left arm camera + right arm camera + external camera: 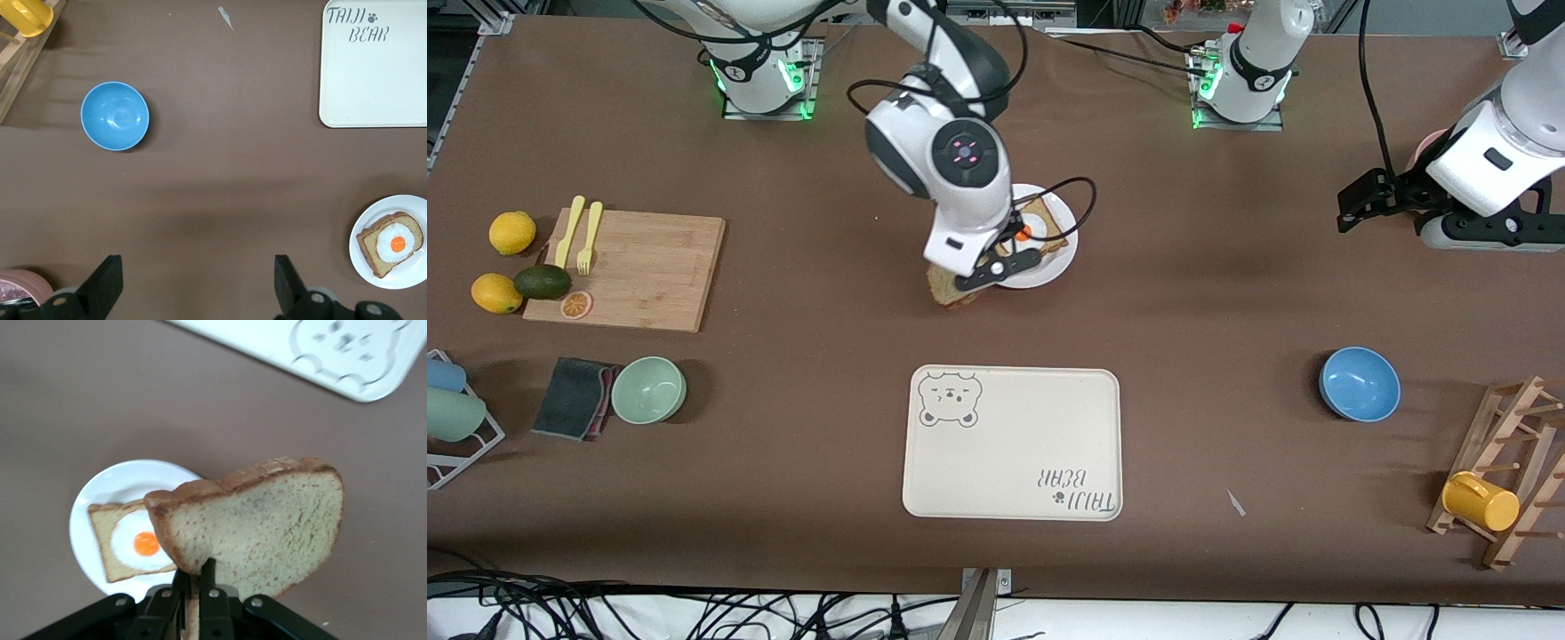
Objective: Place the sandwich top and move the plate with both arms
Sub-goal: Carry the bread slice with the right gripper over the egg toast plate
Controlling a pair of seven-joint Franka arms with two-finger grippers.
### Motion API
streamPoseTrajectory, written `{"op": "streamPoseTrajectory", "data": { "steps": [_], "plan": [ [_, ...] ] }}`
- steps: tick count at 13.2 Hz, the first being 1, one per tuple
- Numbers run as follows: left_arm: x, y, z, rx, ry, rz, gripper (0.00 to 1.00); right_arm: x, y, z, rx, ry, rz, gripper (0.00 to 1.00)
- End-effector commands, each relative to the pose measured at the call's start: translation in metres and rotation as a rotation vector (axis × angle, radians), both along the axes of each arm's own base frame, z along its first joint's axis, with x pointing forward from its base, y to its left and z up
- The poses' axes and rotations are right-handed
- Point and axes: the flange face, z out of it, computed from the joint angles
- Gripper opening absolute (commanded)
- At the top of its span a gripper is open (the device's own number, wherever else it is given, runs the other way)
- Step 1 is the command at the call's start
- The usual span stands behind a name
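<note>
Right tool (193, 600) clenched on bread (257, 530) over plate (1049, 271) rim; left tool (193, 287) released, waiting well apart from plate.

White arms (960, 151) — rounded joints, black cables, green-lit bases

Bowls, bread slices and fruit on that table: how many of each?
Bowls: 2, a blue bowl and a green bowl
Bread slices: 2, the egg-topped slice on the plate, and the sandwich top held up by the right pincer
Lemons: 2
Avocado: 1
Orange slice: 1
Total: 8
</note>
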Motion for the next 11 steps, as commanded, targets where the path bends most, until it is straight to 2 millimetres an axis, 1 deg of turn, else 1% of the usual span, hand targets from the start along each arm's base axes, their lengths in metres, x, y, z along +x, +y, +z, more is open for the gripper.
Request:
{"op": "streamPoseTrajectory", "data": {
  "steps": [1, 3, 4, 5, 8, 9, 11],
  "plan": [
    [0.000, 0.000, 0.003, 0.035, -0.009, -0.001, 1.00, -0.027, 0.034, -0.022, -0.056, -0.025, 0.009, 0.00],
    [0.000, 0.000, 0.003, 0.035, -0.009, -0.001, 1.00, -0.051, 0.056, -0.056, -0.125, -0.081, 0.022, 0.00],
    [0.000, 0.000, 0.003, 0.035, -0.009, -0.001, 1.00, -0.063, 0.069, -0.071, -0.115, -0.075, 0.008, 0.00],
    [0.000, 0.000, 0.003, 0.035, -0.009, -0.001, 1.00, -0.072, 0.078, -0.076, -0.101, -0.080, 0.004, 0.00],
    [0.000, 0.000, 0.003, 0.035, -0.009, -0.001, 1.00, -0.093, 0.092, -0.073, -0.088, -0.084, 0.014, 0.00],
    [0.000, 0.000, 0.003, 0.035, -0.009, -0.001, 1.00, -0.096, 0.096, -0.077, -0.082, -0.087, 0.000, 0.00],
    [0.000, 0.000, 0.003, 0.035, -0.009, -0.001, 1.00, -0.106, 0.104, -0.093, -0.089, -0.102, 0.019, 0.00]
  ]
}}
